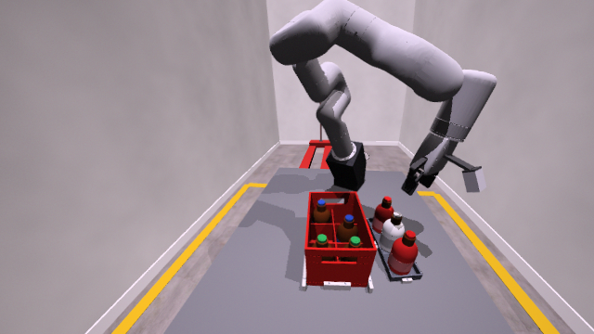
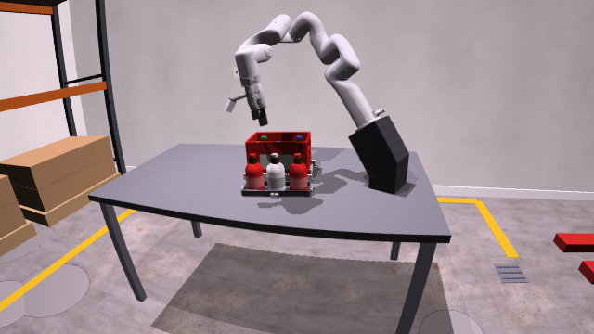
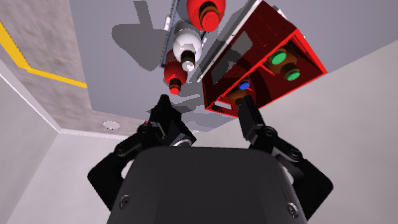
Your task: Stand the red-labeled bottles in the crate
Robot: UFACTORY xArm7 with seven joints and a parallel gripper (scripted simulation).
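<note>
While the hand (image 1: 419, 186) (image 2: 260, 122) (image 3: 205, 103) hangs in the air, its fingers spread apart and released with nothing between them, every bottle stands below and clear of it. Going by the top view, the dark tray (image 1: 406, 277) (image 2: 255, 192) (image 3: 169, 40) lies on the right, bearing three upright bottles in a row: a far red bottle (image 1: 383, 215) (image 2: 298, 175) (image 3: 175, 75), a white bottle (image 1: 393, 234) (image 2: 276, 176) (image 3: 187, 47) in the middle, and a near red bottle (image 1: 405, 252) (image 2: 254, 175) (image 3: 205, 10). Just left of the tray sits the red crate (image 1: 341, 274) (image 2: 278, 147) (image 3: 260, 25), level, with four bottles inside: blue caps on the far-left one and the one in the right column's middle, green caps on the near pair. Its far-right and middle-left cells hold no bottle. Beyond the crate, at the far end of the gray tabletop (image 1: 260, 288) (image 2: 162, 186) (image 3: 105, 90), the pale arm (image 1: 390, 53) (image 2: 343, 57) rises from a black pedestal (image 1: 348, 178) (image 2: 380, 158) and arches over toward the right. Both red bottles are on the tray.
</note>
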